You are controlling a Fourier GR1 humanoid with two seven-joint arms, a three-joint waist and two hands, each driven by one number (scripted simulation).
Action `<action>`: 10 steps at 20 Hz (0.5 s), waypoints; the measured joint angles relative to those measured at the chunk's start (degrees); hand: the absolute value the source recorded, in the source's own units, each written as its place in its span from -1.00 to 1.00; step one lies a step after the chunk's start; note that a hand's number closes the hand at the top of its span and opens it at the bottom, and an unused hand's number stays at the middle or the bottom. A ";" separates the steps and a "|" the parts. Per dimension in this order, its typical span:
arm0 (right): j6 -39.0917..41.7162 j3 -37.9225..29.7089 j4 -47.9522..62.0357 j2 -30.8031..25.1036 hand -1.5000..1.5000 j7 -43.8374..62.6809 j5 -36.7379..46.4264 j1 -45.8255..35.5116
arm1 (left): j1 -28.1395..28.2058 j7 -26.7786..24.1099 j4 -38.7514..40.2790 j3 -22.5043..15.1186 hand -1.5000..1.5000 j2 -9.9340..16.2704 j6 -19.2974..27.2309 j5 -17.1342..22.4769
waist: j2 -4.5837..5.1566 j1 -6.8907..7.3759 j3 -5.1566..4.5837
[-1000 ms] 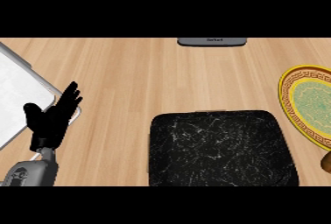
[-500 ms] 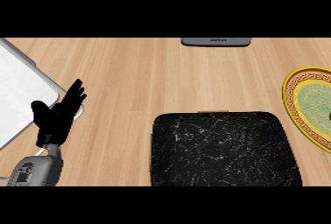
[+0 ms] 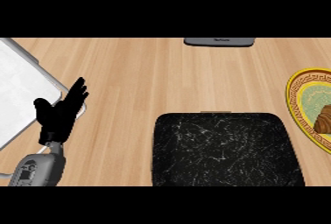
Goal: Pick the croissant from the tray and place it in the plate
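Note:
The brown croissant (image 3: 321, 120) lies on the yellow patterned plate (image 3: 298, 94) at the right edge of the head view, partly cut off by the frame. The black marbled tray (image 3: 224, 150) sits low in the middle with nothing on it. My left hand (image 3: 59, 114) rests open at the left, fingers pointing up and away, far from both tray and plate. My right hand shows nowhere.
A flat white-topped object with a metal rim (image 3: 45, 72) fills the left edge, just beside my left hand. A dark grey device (image 3: 220, 41) sits at the counter's far edge. Bare wooden counter (image 3: 168, 78) lies between them.
The view has shifted, so everything sits a little further right and lower. The croissant on the plate has come into sight at the right edge. My left hand keeps its open pose.

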 measured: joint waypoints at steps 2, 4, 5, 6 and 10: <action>-0.25 0.71 4.10 0.00 -1.00 -2.85 0.87 -2.33 | 0.31 0.32 -0.26 0.18 0.00 0.44 -0.97 0.54 | 0.01 -0.07 -0.04; -1.23 0.41 6.94 -0.29 -1.00 -5.32 0.75 -4.04 | 0.27 -0.27 0.08 0.39 0.00 0.18 -0.56 0.28 | -0.05 -0.28 -0.01; -1.49 -0.04 7.56 -0.12 -1.00 -6.37 0.11 -4.64 | 0.37 0.08 -0.24 0.30 0.00 0.06 -0.19 0.02 | -0.08 -0.33 -0.02; -1.71 -0.55 7.97 0.02 -1.00 -7.44 -0.67 -5.09 | 0.43 -0.05 -0.03 0.53 0.00 0.15 -0.22 0.11 | -0.11 -0.44 -0.01; 1.38 -2.80 7.37 0.76 -1.00 -9.56 -6.11 -7.04 | 1.21 0.50 -0.53 0.56 0.00 0.24 -0.04 -0.01 | -0.45 -1.09 -0.05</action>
